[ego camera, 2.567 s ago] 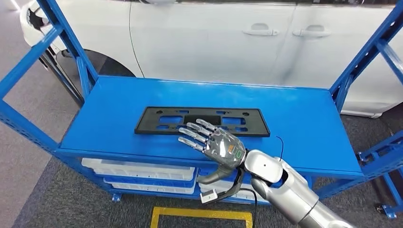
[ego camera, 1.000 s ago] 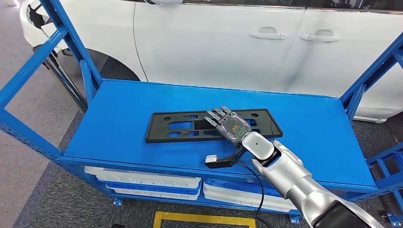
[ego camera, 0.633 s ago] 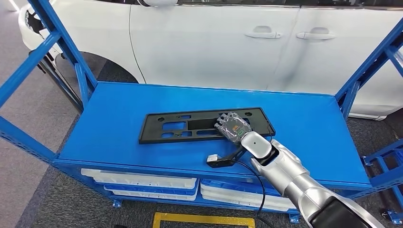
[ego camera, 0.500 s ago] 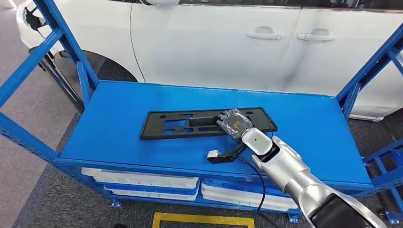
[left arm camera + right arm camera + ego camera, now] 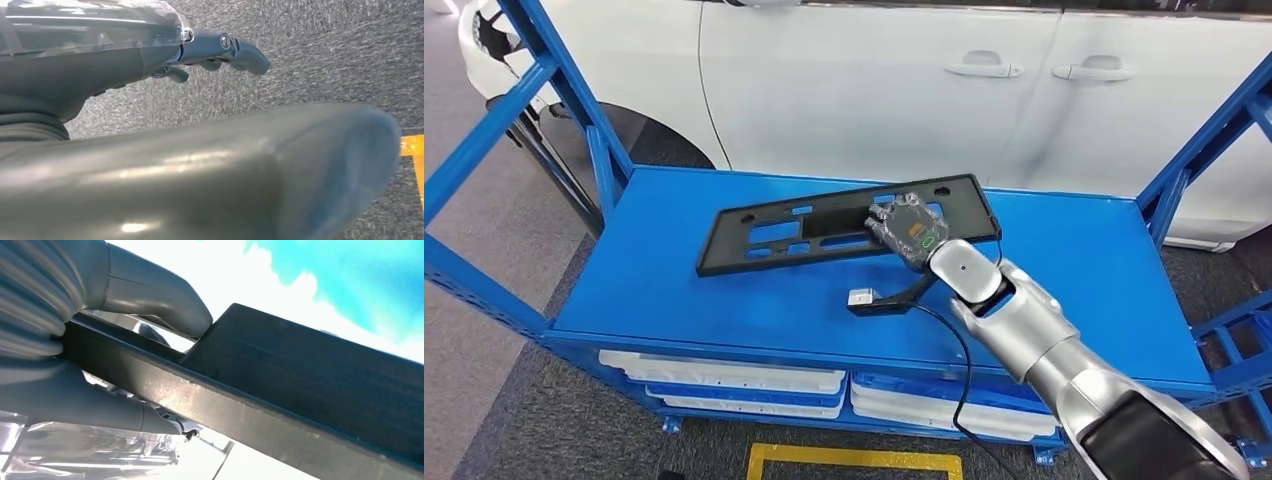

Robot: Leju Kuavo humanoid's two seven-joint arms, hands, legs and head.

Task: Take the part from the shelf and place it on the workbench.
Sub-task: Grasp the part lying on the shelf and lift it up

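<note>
The part is a long black plastic plate holder (image 5: pixel 824 224) with cut-outs, held tilted just above the blue shelf top (image 5: pixel 674 280). My right hand (image 5: pixel 908 228) grips it near its right half. Up close in the right wrist view, the thumb (image 5: pixel 155 295) presses one face of the black edge (image 5: pixel 300 405) while the fingers (image 5: pixel 90 405) close on the other face. My left hand (image 5: pixel 220 47) hangs over grey carpet, fingers loosely curled with nothing in them.
The blue rack's slanted posts (image 5: pixel 554 80) rise at left and right (image 5: pixel 1214 110). A white car (image 5: pixel 904 80) stands close behind. White trays (image 5: pixel 724 380) lie on the lower level. A black cable trails from the small camera on my right wrist across the shelf.
My right hand reached onto the plate holder, closed on it and lifted it; the part now sits higher and tilted, its right end raised off the shelf.
</note>
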